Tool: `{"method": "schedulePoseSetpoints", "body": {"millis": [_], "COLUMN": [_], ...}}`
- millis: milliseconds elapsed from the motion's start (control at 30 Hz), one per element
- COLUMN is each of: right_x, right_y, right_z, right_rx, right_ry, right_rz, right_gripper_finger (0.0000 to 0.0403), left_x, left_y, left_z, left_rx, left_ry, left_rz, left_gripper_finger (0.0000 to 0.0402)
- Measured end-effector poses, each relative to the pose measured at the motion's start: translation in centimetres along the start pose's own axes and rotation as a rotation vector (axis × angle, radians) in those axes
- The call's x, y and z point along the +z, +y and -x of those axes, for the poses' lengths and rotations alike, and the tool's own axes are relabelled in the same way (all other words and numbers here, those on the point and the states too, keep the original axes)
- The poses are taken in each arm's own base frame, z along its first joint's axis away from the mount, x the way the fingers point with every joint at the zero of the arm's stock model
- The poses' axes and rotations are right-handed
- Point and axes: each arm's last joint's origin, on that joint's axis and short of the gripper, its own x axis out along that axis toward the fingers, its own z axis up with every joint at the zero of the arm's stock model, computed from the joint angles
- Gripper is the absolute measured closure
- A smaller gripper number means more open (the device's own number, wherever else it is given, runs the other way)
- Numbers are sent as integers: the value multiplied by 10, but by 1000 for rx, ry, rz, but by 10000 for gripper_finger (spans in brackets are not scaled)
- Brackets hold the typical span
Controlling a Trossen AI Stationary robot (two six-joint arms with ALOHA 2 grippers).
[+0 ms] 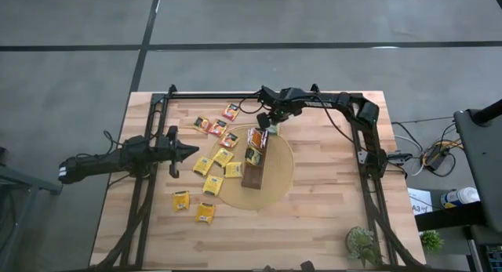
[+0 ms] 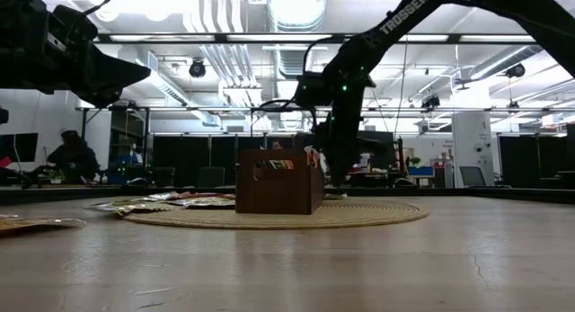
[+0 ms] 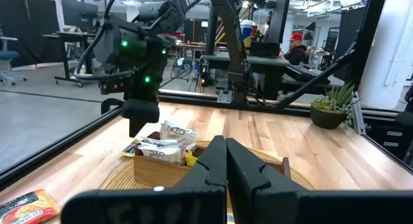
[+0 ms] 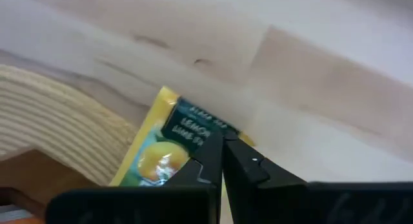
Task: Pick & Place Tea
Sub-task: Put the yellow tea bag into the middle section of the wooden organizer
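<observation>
A long dark-brown tray stands on a round tan disc at mid-table, with tea sachets standing in its far end. Several more yellow and orange sachets lie flat on the wood to the tray's left. My right gripper is just past the tray's far end, pointing steeply down and shut on nothing, just above a yellow-and-green sachet. My left gripper waits at the table's left, level and shut on nothing. My right gripper has its two empty fingers above the yellow-and-green sachet at one edge, near a corner. The fingers come from above, slanting. The sachet spreads out past the fingertips over the disc's far rim and the bare wood.
A small potted plant stands at the near right corner. Black frame rails run along the table's left, far and right sides. Bare wood lies to the right of the disc and along the near edge.
</observation>
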Motion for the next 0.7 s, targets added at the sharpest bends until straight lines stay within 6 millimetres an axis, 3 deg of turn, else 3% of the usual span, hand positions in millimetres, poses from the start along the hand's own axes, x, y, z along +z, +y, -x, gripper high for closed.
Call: {"method": "schedulePoseSetpoints", "body": {"millis": [267,700], "right_x": [1,-12], "right_y": [-1,-9], "right_z": [13,-4], "right_rx": [33,2], "right_ry": [-2,40], "right_rz": [-7,-6], "right_gripper_finger": [377,218], "left_x": [0,0], "left_y": [0,0], "left_z": [0,0], "left_rx": [0,0], "left_ry": [0,0], "left_rz": [0,0], "left_gripper_finger": [402,402]}}
